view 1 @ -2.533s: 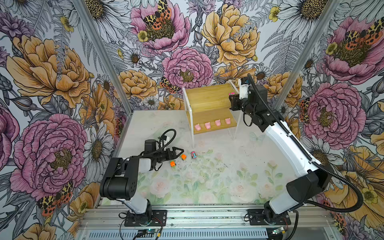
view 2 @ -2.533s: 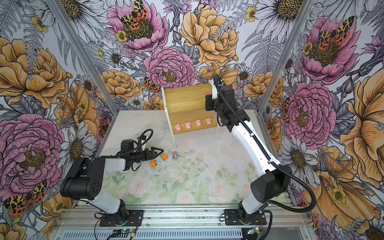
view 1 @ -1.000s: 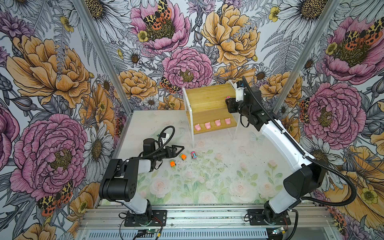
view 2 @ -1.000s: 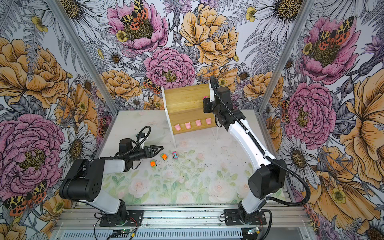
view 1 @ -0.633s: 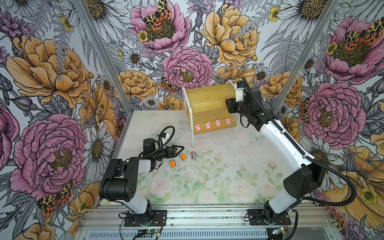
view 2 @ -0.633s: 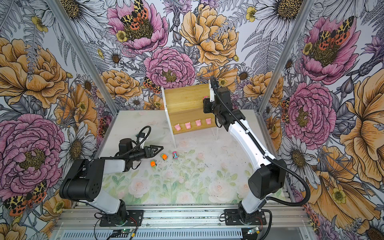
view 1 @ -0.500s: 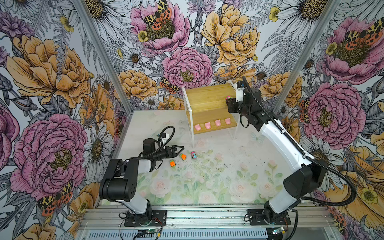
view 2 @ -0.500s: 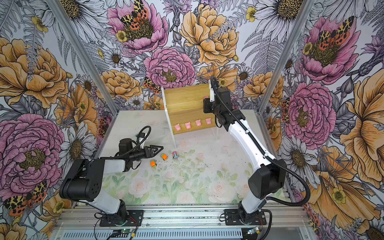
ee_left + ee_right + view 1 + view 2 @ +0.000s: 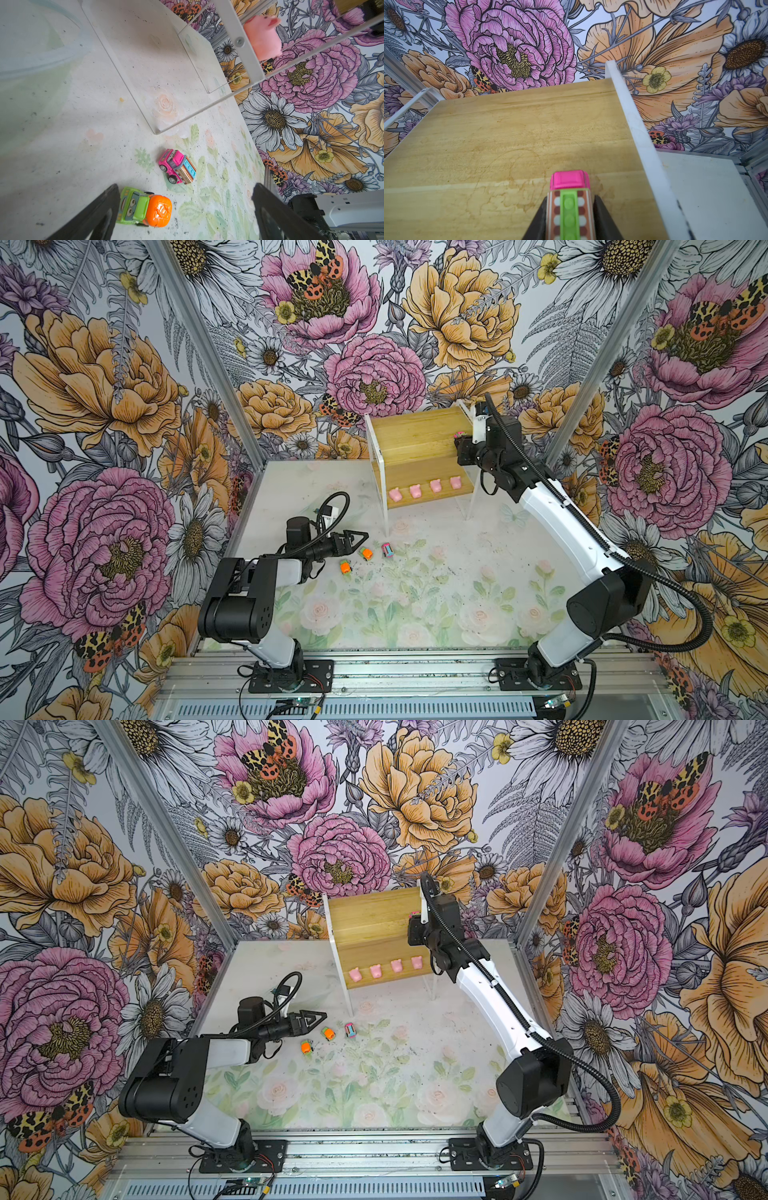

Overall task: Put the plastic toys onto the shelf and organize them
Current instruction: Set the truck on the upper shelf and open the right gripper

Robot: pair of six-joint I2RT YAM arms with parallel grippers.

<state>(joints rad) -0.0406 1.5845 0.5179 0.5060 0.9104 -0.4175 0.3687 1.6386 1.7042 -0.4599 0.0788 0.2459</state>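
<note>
the right gripper (image 9: 569, 207) is closed narrow on a pink car with a green top (image 9: 569, 205). its two black fingers (image 9: 538, 220) press the car's sides, and the pink front end sticks out past the tips. in both top views this gripper (image 9: 461, 440) is at the upper board of the shelf (image 9: 415, 435), close to the board's right end, with the car (image 9: 414, 913) over the wood. whether the wheels touch the board cannot be told.

on the lower board four pink pigs (image 9: 394, 493) (image 9: 415, 490) (image 9: 435, 485) (image 9: 456, 481) stand in a row, evenly spaced from left to right.

the left gripper (image 9: 186, 186) is spread wide and holds nothing. it sits low over the table (image 9: 436, 593), left of and nearer than the shelf, with its tips (image 9: 359, 536) pointing right.

three toys lie on the table just right of it: two orange-and-green cars (image 9: 345, 567) (image 9: 365, 553) and a pink car with a turquoise top (image 9: 387, 549). in the left wrist view one orange-and-green car (image 9: 145, 209) lies right beside one finger (image 9: 99, 212). whether they touch is not clear. the pink car with a turquoise top (image 9: 177, 166) lies a little beyond the open tips, apart from both fingers.
</note>
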